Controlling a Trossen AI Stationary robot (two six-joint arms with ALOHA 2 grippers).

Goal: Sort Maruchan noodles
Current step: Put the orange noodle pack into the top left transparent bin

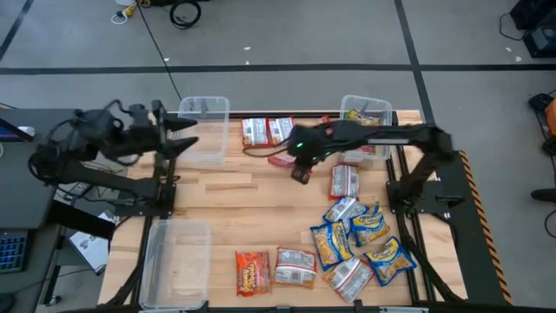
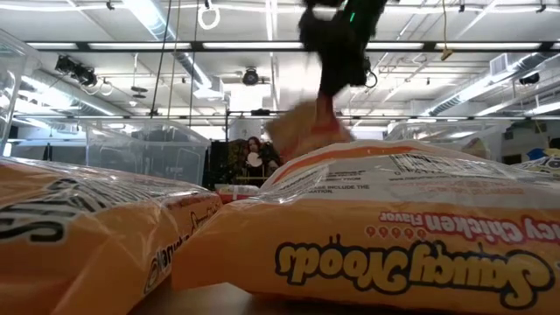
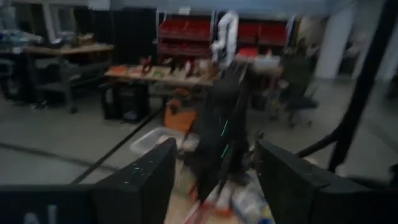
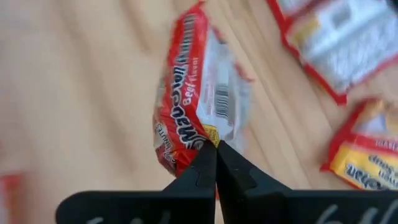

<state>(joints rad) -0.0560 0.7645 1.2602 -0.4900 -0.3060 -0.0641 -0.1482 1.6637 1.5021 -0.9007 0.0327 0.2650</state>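
The right gripper [image 4: 216, 149] is pinched shut on just the edge seam of a red packet [image 4: 193, 106], which dangles above the bench [image 1: 234, 200] near the middle — a thin hold. If the arm swings fast, I'd guess the crinkly plastic slips out and lands in the wrong spot, or on the loose packets [image 1: 360, 239] piled on the right. The left gripper [image 1: 187, 135] hovers part open, holding nothing, over the far-left bin [image 1: 206, 106] — the two arms could crowd each other there.

Grey floor [image 1: 287, 35], black tape lines; ceiling strip lights [image 2: 157, 22].
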